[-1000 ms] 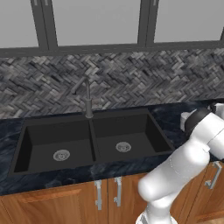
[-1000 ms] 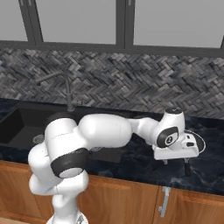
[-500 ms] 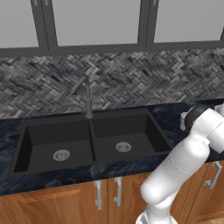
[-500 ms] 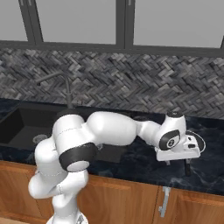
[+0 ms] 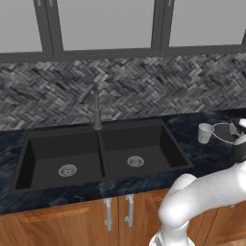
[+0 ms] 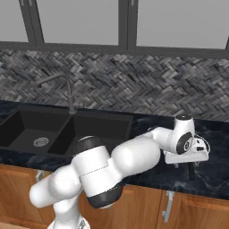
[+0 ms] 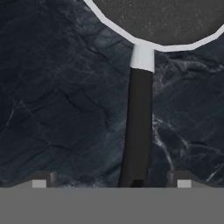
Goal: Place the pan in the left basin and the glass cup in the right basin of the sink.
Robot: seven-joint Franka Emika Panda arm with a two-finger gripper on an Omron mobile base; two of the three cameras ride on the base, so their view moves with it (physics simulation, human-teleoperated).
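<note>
The pan [image 7: 162,17] lies on the dark marble counter right of the sink, its black handle [image 7: 139,127] running straight toward the camera. My gripper [image 7: 111,183] hangs open just above that handle, with the handle's end lying between the two fingertips [image 7: 183,182]. Nothing is gripped. In the left base view the glass cup [image 5: 205,133] stands upright beside the pan [image 5: 225,132]. The left basin [image 5: 62,158] and right basin [image 5: 139,150] of the black sink hold nothing. In the right base view my hand [image 6: 185,147] covers most of the pan; the handle [image 6: 191,171] pokes out below it.
A dark slim faucet [image 5: 96,108] rises behind the sink's divider. A herringbone tile wall and windows close off the back. Wooden cabinet doors [image 5: 115,216] run below the counter's front edge. My bent white arm [image 6: 129,156] spans the counter between sink and pan.
My hand has moved a little to the right and lower over the pan's handle, and the elbow has swung. The jaws have stayed open; pan and cup have not moved.
</note>
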